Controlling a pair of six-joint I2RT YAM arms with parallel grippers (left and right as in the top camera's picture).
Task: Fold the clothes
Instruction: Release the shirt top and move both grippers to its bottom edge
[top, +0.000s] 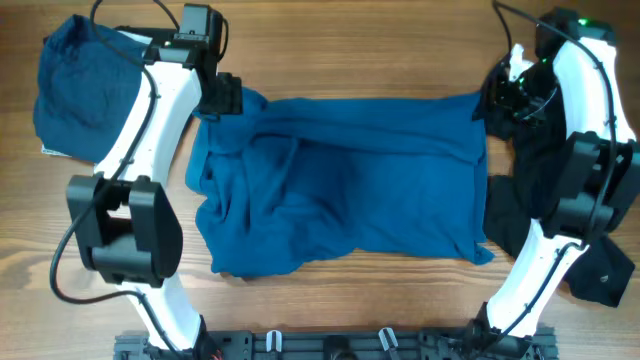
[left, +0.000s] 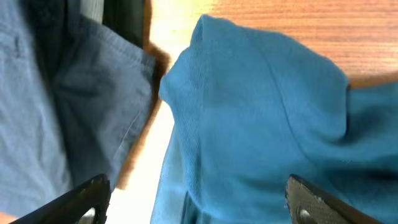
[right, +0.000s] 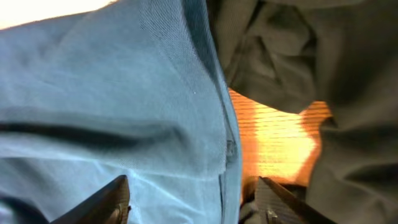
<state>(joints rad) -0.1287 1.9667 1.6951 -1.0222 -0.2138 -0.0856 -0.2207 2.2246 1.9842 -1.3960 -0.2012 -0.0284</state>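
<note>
Task thing: a medium-blue soft fabric shirt (top: 350, 180) lay spread across the middle of the brown wooden table (top: 330, 60), wrinkled and bunched on its left half.
Around it: a darker blue crumpled fabric garment (top: 78, 85) sat heaped at the far left corner; black soft garments (top: 515, 195) lay along the right side.
In the way: the white left arm (top: 150, 110) crossed the dark heap's edge; the right arm (top: 590, 100) covered much of the black pile.
Left gripper (left: 196, 196): jaws were spread wide over the shirt's far left corner, pinching nothing; contact with the cloth could not be told.
Right gripper (right: 193, 199): jaws were likewise wide apart above the shirt's far right hem, with nothing clamped.
Views: the overhead view gave the layout but hid the fingertips. The wrist views showed the spread fingers, and the right one a strip of bare wood between the blue hem and the black cloth.
</note>
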